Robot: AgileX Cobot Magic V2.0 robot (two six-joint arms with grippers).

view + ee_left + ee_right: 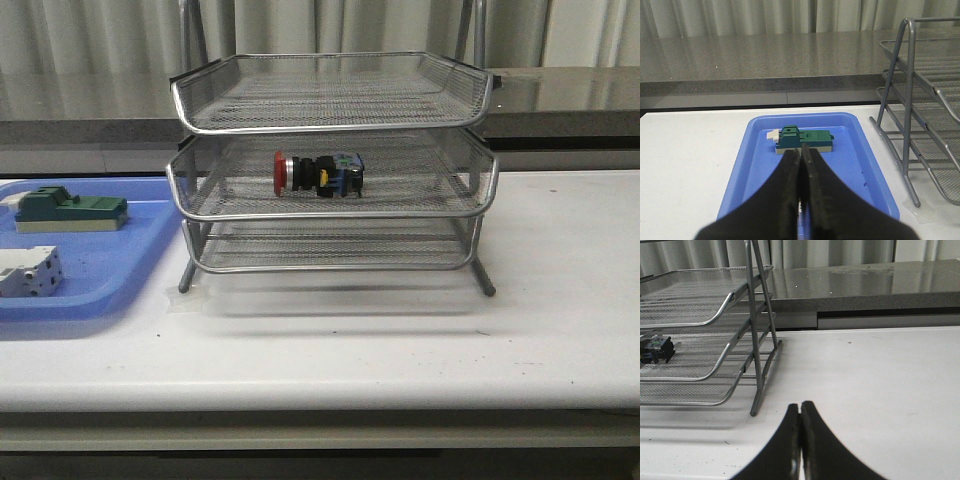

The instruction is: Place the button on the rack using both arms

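The button (317, 173), red head pointing left with a black body and yellow and blue rear parts, lies on its side on the middle tier of the silver wire rack (420, 205). Its rear end (656, 349) shows in the right wrist view on that tier of the rack (756, 335). Neither arm appears in the front view. My left gripper (800, 150) is shut and empty above the blue tray (867, 167), with the rack (910, 110) off to one side. My right gripper (800, 406) is shut and empty over bare table beside the rack's leg.
A blue plastic tray (150, 255) at the table's left holds a green block (70, 209) and a white block (28, 271). The green block (803, 139) lies just beyond my left fingertips. A grey counter (570, 95) runs behind the table.
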